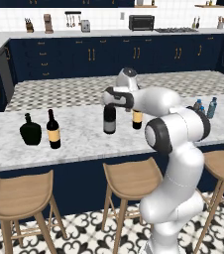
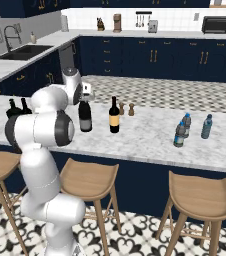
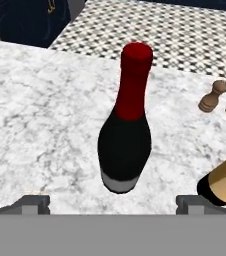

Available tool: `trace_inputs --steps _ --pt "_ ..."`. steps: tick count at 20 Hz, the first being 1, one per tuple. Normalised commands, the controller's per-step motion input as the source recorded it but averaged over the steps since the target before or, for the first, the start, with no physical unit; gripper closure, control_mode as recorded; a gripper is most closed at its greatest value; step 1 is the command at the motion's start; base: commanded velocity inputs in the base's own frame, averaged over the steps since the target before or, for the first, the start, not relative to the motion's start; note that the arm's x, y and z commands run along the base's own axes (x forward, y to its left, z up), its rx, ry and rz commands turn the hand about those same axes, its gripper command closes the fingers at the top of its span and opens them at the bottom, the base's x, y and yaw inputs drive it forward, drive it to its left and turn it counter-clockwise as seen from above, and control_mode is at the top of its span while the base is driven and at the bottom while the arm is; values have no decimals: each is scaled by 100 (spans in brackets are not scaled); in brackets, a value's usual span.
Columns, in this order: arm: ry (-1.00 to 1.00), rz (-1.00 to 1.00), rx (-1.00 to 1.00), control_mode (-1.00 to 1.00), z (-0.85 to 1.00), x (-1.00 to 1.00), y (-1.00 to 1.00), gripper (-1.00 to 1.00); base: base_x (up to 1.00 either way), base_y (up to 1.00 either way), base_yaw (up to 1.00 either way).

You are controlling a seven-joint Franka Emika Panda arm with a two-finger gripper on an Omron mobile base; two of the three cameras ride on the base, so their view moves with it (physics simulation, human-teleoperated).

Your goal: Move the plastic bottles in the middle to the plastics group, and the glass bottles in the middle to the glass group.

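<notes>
A white marble desk (image 1: 79,144) ran across a navy-cabinet kitchen, wooden stools (image 1: 20,196) tucked under its near edge. The gripper (image 3: 112,202) hung just above the tall dark wine bottle with red cap and grey label (image 3: 125,130), jaws spread wide and holding nothing — the bottle stood upright in the middle of the desk. Just beside it stood the shorter dark bottle with yellow label (image 2: 114,116), two small wooden shakers (image 3: 212,96) behind it. Toward the left end stood the squat black flask (image 1: 30,130) and the slim black-capped bottle with tan label (image 1: 53,130) — near each other. Three small bluish plastic water bottles (image 2: 181,133) clustered at the right end.
</notes>
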Motion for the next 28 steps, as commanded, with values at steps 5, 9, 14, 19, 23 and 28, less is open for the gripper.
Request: trace_inputs --steps 5,9,14,19,23,28 --pt "4 -13 -1 -100 -2 20 28 -100 0 0 0" --pt "9 -3 0 -100 -11 27 3 -100 0 0 0" --pt "8 0 0 -100 -18 33 -18 -100 0 0 0" --pt "2 0 0 -100 -2 14 -16 -100 0 0 0" --pt "0 0 0 -100 -16 11 -1 -100 0 0 0" --pt "0 0 0 -100 -28 9 0 -100 0 0 0"
